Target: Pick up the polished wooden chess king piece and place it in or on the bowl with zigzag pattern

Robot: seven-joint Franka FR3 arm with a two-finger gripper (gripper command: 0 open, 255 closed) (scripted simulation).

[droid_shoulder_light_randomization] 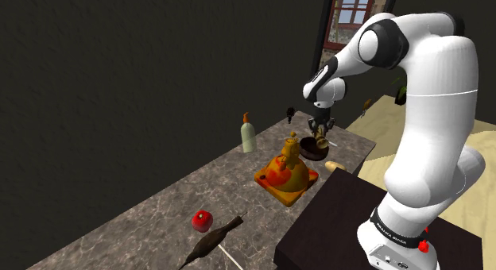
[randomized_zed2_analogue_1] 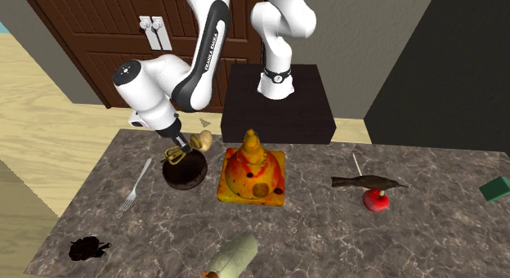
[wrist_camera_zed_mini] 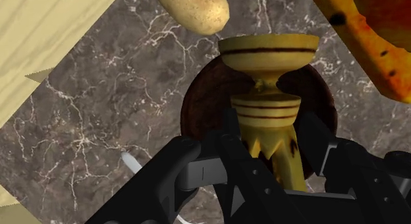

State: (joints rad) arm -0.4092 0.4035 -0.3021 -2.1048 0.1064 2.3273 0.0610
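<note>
Lettering reading FRANKA EMIKA along the forearm, small white lettering on base ring, illegible

Grey marbled tabletop. Laid across it from the second exterior view's left to right: fork, dark bowl, orange cone, dark fish, red fruit. Bottle at near edge.

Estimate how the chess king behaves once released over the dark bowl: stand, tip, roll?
Probably stiff: the chess king shows no bend clamped in the jaws. Likely to tip: it is tall and narrow-waisted, and the bowl below looks curved inside. Once down it may roll, since its profile is round, though the bowl's wall should contain it.
</note>
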